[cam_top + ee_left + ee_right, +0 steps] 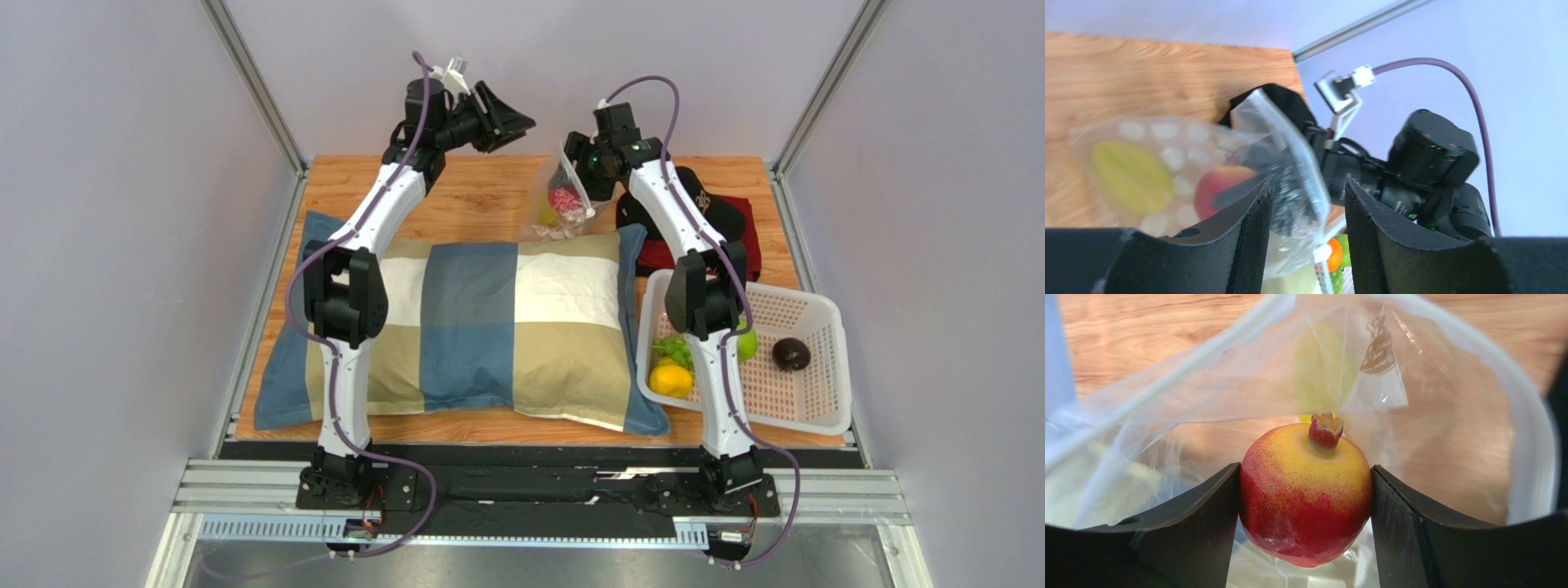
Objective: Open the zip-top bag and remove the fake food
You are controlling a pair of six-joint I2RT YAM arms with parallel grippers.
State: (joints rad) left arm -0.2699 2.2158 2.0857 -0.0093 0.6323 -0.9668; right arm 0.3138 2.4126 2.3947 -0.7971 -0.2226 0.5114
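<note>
The clear dotted zip-top bag [562, 202] stands open at the back of the table, behind the pillow. My right gripper [591, 165] reaches into its mouth. In the right wrist view its fingers [1198, 520] press both sides of a red-and-yellow pomegranate [1303, 484] inside the bag [1530, 447]. A yellow-green piece [1321, 367] lies deeper in. My left gripper [1308, 196] is open, with nothing between its jaws, clear of the bag. Through the film the left wrist view shows the pomegranate [1220, 187] and the yellow-green piece [1131, 174].
A large patchwork pillow [491, 319] covers the table's middle. At the right, a white perforated basket [816, 398] holds a lemon [671, 380], green pieces [672, 352] and a dark fruit [791, 353]. A dark red and black cloth [724, 221] lies behind it.
</note>
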